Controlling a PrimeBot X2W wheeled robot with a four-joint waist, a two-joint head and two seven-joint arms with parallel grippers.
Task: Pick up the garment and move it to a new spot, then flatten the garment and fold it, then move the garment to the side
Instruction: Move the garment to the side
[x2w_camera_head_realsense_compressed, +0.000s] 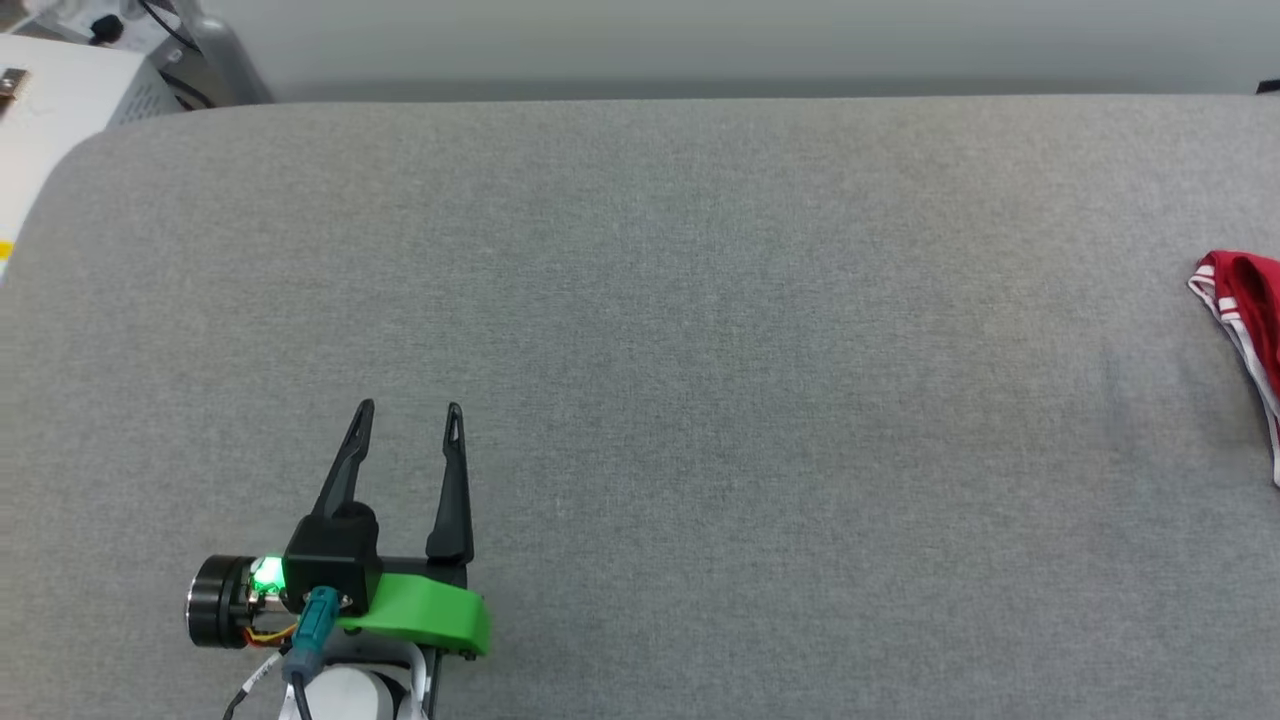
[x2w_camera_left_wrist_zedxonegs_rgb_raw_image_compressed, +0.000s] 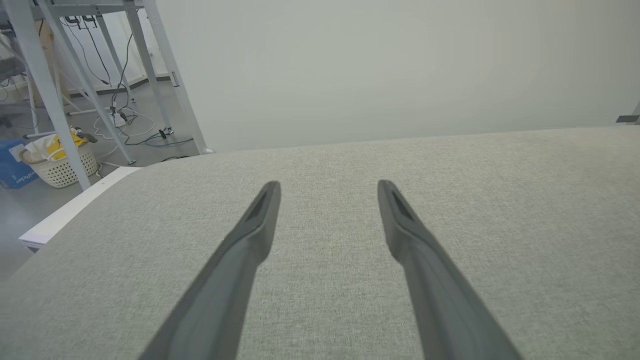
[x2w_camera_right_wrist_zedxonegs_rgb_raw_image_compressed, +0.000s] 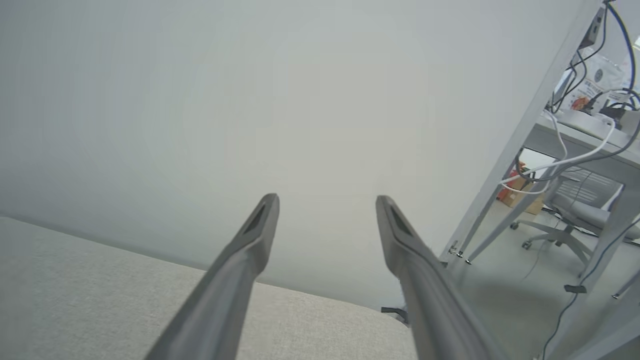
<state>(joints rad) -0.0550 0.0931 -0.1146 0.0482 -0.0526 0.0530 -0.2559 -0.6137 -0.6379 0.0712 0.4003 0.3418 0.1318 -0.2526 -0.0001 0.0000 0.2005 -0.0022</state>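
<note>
Presently, the left end effector (x2w_camera_head_realsense_compressed: 410, 407) sat low at the lower left of the head view, above the grey fabric worktop (x2w_camera_head_realsense_compressed: 700, 300). Its two dark fingers pointed up that view toward the far edge. Fingers were spread apart, with grey fabric visible in the gap. A green bracket (x2w_camera_head_realsense_compressed: 425, 612) sat at the base of the fingers, with a lit green indicator (x2w_camera_head_realsense_compressed: 266, 574) beside it. The pale forearm (x2w_camera_head_realsense_compressed: 345, 695) entered from the bottom edge.

In the left wrist view, the left end effector (x2w_camera_left_wrist_zedxonegs_rgb_raw_image_compressed: 328, 185) was angled shallowly over the worktop (x2w_camera_left_wrist_zedxonegs_rgb_raw_image_compressed: 500, 200), aimed at the far edge and the pale wall (x2w_camera_left_wrist_zedxonegs_rgb_raw_image_compressed: 375, 65) beyond.

In the right wrist view, the right end effector (x2w_camera_right_wrist_zedxonegs_rgb_raw_image_compressed: 326, 198) likewise had its fingers apart, gripping no object. It pointed at a pale wall (x2w_camera_right_wrist_zedxonegs_rgb_raw_image_compressed: 200, 100); the worktop (x2w_camera_right_wrist_zedxonegs_rgb_raw_image_compressed: 75, 280) filled the lower left corner of that view.

The garment (x2w_camera_head_realsense_compressed: 1250, 300) lay bunched at the right edge of the head view, cut off by the frame. Red cloth and red-white striped trim were visible. It was well apart from the left end effector.

Containers: a white perforated basket (x2w_camera_left_wrist_zedxonegs_rgb_raw_image_compressed: 62, 172) stood on the floor between grey frame legs in the left wrist view, holding yellow and pale items. I could not tell what they were. A blue box (x2w_camera_left_wrist_zedxonegs_rgb_raw_image_compressed: 12, 172) stood just beside it.
</note>
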